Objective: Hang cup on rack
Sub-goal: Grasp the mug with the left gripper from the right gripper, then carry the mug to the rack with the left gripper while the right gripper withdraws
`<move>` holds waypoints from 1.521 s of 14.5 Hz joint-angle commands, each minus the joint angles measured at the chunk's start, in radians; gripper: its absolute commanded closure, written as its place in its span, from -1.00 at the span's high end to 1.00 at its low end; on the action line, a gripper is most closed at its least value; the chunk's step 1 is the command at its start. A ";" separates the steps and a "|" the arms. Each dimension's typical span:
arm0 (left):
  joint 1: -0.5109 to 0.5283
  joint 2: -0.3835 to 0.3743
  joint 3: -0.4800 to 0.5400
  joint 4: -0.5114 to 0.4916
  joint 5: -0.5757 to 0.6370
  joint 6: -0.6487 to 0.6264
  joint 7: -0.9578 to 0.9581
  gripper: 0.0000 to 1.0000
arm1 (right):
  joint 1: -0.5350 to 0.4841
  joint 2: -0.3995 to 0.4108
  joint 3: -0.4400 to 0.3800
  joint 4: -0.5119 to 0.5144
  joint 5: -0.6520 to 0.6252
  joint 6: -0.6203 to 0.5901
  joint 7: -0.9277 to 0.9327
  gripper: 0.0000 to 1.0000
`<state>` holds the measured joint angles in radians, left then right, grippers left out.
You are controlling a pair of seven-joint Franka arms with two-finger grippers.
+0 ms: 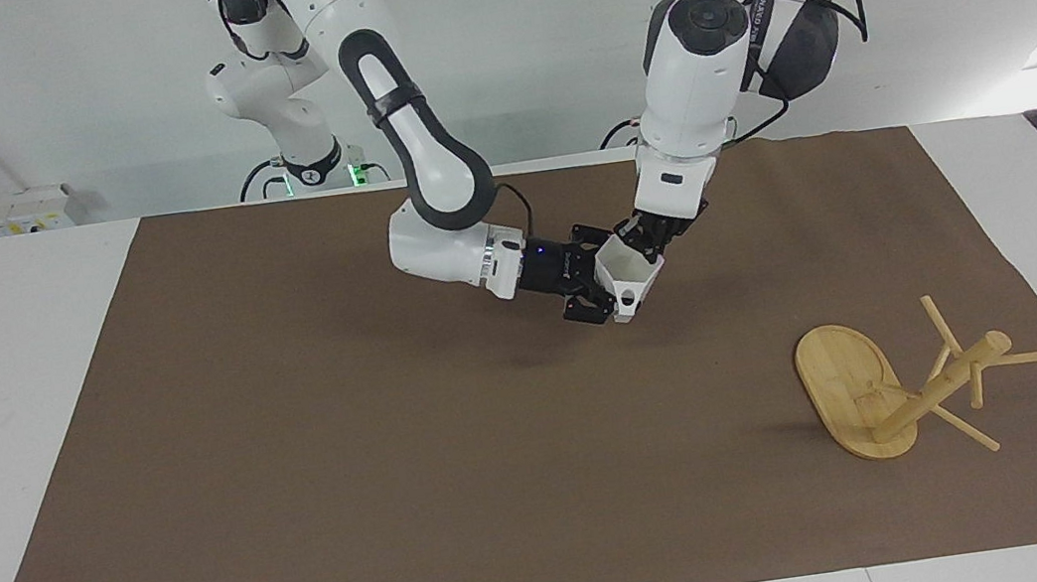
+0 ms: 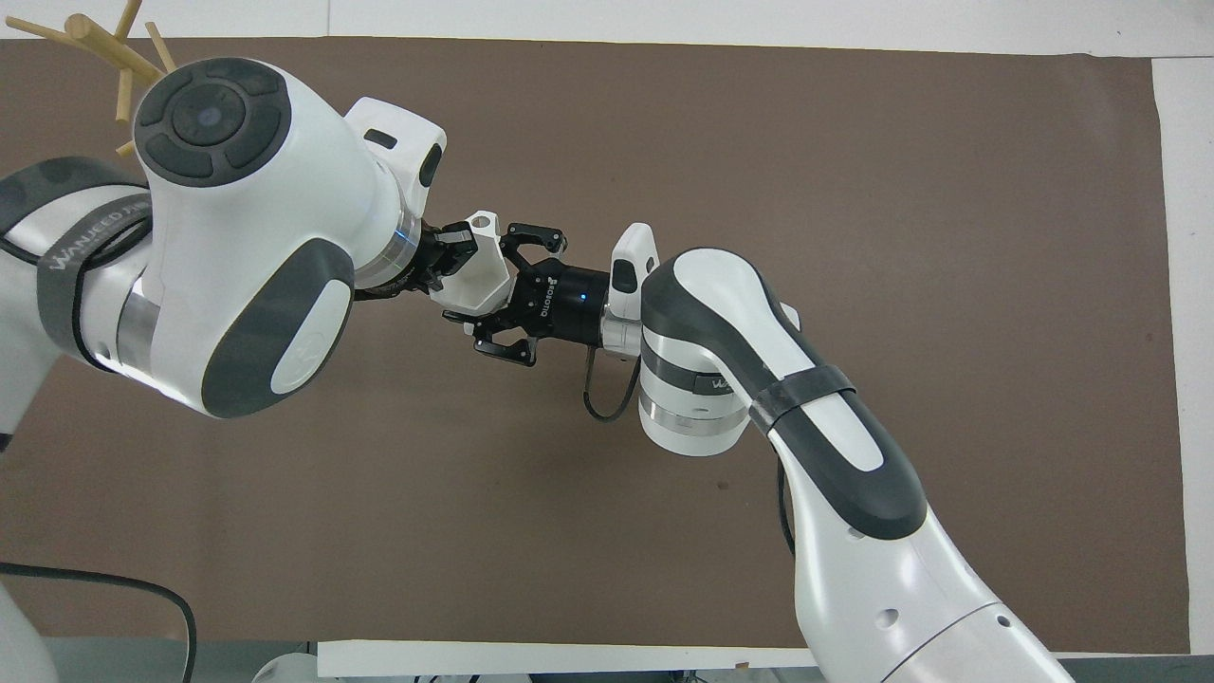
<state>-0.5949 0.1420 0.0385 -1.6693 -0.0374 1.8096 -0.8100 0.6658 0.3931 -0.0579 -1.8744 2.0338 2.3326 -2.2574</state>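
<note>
The small white faceted plastic cup (image 1: 629, 274) (image 2: 474, 275) is showing a smooth, faintly glossy face, the light bamboo wooden rack (image 1: 897, 386) (image 2: 114, 52) is looking satin with visible grain, and the brown cloth-like mat (image 1: 350, 453) (image 2: 854, 190) is lying matt and finely textured on the smooth white table (image 1: 9, 378).
</note>
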 commanded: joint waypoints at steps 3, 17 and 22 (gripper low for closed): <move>0.004 -0.024 0.006 -0.041 -0.015 0.040 -0.021 -1.00 | 0.009 -0.019 -0.002 -0.014 0.022 0.021 -0.013 -0.02; 0.062 -0.151 0.014 -0.278 -0.013 0.391 -0.083 -1.00 | -0.271 -0.068 -0.005 -0.117 -0.233 -0.266 -0.068 1.00; 0.147 -0.283 0.008 -0.593 -0.018 0.854 -0.100 -1.00 | -0.582 -0.059 -0.005 -0.031 -0.685 -0.577 0.004 1.00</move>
<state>-0.4798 -0.0563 0.0535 -2.1016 -0.0499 2.4956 -0.8891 0.1733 0.3423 -0.0775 -1.9375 1.4847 1.8389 -2.3045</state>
